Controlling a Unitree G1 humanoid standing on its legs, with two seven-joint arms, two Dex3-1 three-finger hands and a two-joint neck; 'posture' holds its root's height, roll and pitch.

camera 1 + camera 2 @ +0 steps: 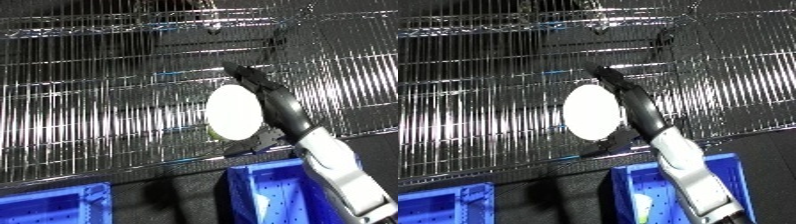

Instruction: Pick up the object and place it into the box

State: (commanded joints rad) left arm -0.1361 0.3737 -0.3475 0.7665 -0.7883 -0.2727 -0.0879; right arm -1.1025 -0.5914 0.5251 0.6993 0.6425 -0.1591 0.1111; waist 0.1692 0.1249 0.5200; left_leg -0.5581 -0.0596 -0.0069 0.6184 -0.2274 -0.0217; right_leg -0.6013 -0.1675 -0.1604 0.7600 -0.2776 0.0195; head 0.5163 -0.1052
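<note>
We saw the right robot hand [266, 95] open beside a white disc [234, 112], fingers not yet closed on its 3 o'clock edge, before the wire shelf [89, 110], above the bin [266, 195].

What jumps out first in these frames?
A white oval object at centre, bright against the shiny wire shelf, with the right hand open beside it. Below, a blue bin sits under the forearm, another blue bin at lower left.
</note>
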